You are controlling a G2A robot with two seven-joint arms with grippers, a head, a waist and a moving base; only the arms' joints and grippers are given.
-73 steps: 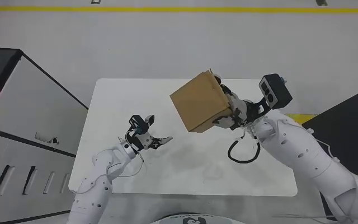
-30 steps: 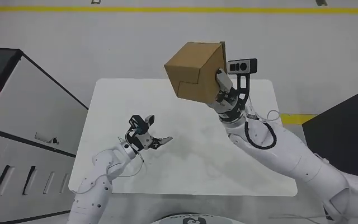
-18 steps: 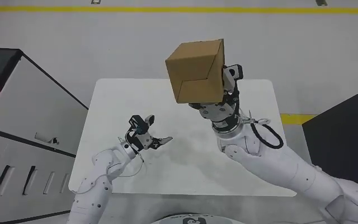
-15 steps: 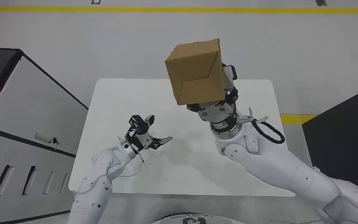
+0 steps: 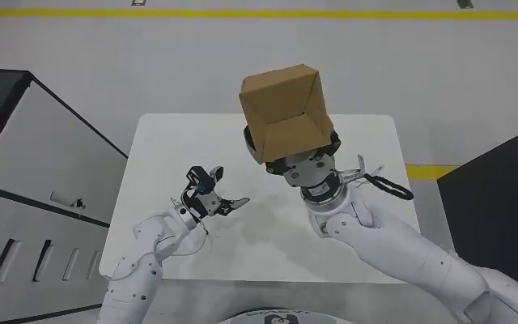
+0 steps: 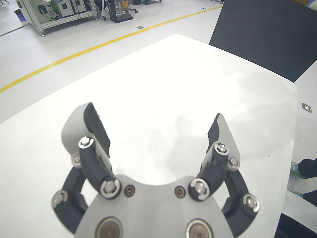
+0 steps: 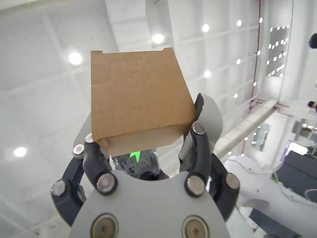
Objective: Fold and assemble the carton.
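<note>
A brown cardboard carton (image 5: 283, 112), folded into a box shape, is held high above the back of the white table (image 5: 162, 146). My right gripper (image 5: 293, 156) sits under it, pointing up, shut on the carton (image 7: 136, 97); its fingers (image 7: 209, 115) clamp the carton's lower end against the ceiling backdrop. My left gripper (image 5: 223, 200) hovers low over the table's left half, open with nothing between its pads (image 6: 95, 127).
A light grey cabinet stands off the table's left side and a dark panel (image 6: 262, 25) at the right. A yellow floor line (image 5: 259, 13) runs behind the table. The white table surface (image 6: 173, 92) spreads before the left gripper.
The right arm has raised the carton from over the middle of the table and turned it, so the gripper now points upward beneath it. The left arm has stayed still.
</note>
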